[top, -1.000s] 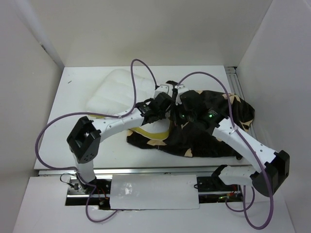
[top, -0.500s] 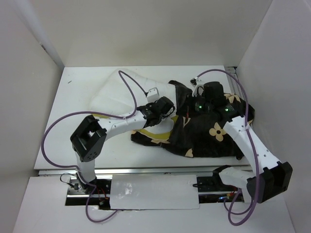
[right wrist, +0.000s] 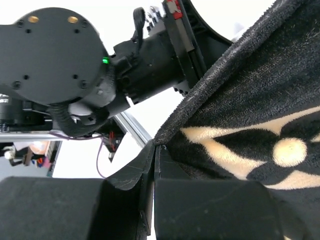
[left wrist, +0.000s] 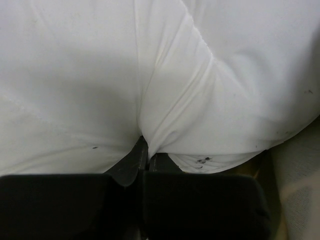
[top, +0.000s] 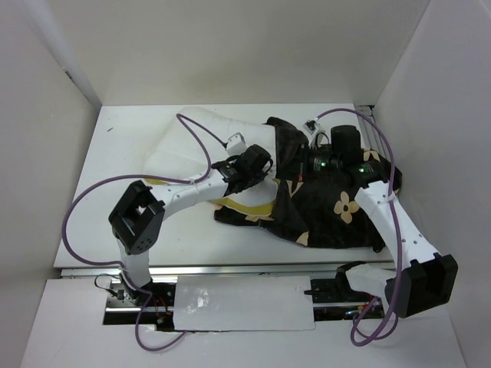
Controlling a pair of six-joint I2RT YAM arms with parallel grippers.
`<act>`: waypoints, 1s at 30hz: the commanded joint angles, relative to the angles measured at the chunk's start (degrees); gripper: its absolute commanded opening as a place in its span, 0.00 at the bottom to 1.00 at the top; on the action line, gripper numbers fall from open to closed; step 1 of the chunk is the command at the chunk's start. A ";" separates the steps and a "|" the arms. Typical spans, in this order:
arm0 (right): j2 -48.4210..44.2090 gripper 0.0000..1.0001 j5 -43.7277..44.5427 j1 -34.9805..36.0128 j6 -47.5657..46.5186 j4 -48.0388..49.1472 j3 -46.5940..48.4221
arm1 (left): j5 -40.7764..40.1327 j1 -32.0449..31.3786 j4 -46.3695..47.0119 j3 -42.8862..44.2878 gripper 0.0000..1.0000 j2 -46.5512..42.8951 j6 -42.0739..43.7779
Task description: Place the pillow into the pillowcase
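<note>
The white quilted pillow (top: 219, 138) lies at the table's back middle, its right end going under the edge of the dark plush pillowcase (top: 337, 218), which is printed with tan flowers. My left gripper (top: 265, 162) is shut on a fold of the pillow (left wrist: 165, 95) at the case's mouth. My right gripper (top: 295, 165) is shut on the rim of the pillowcase (right wrist: 250, 115) and holds it up beside the left gripper. A pale yellow trim (top: 238, 205) shows under the left arm.
White enclosure walls stand at the left, back and right. A metal rail (top: 376, 142) runs along the table's right edge. Purple cables loop over both arms. The left arm's wrist (right wrist: 75, 65) fills the upper left of the right wrist view.
The right gripper has swung right and back, lifting the case's rim. The pillow's right end has moved right, into the mouth, with the left gripper. The case lies in about the same place.
</note>
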 commanded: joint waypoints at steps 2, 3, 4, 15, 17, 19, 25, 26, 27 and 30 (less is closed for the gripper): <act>-1.28 0.00 -2.60 -0.19 1.00 -1.43 0.91 | -1.32 0.38 7.73 4.42 0.00 -3.59 -4.75; -1.28 0.00 -0.48 -0.19 -0.32 -5.81 1.52 | -2.11 0.38 8.77 3.12 0.00 -4.82 -4.74; -1.28 0.00 1.02 -0.80 -1.81 -7.16 1.53 | -4.03 0.90 9.91 2.58 0.00 -7.35 -2.66; -2.95 0.00 -4.06 3.14 5.11 5.03 -4.79 | -5.37 -1.55 2.46 11.62 0.00 1.57 -8.86; -2.95 0.00 -4.06 4.28 6.34 8.55 -4.80 | -5.98 -2.87 0.97 11.63 0.00 4.13 -14.02; -1.29 0.00 -6.42 5.17 7.05 10.66 -4.28 | -6.51 -4.35 0.26 9.97 0.00 4.66 -17.56; 0.04 0.00 -13.82 6.31 9.60 12.00 -2.60 | -11.78 -5.69 -6.67 14.17 0.00 7.82 -23.73; -1.10 0.00 -13.82 6.31 9.07 10.68 -2.08 | -11.78 -5.08 -8.34 14.79 0.00 8.35 -25.03; -1.80 0.00 -13.29 5.70 9.07 10.67 -2.07 | -11.78 -5.07 -8.36 14.79 0.00 7.83 -25.05; -4.62 0.04 -11.28 4.56 8.55 8.74 -3.47 | -6.98 -3.58 -3.73 13.47 0.00 7.12 -18.77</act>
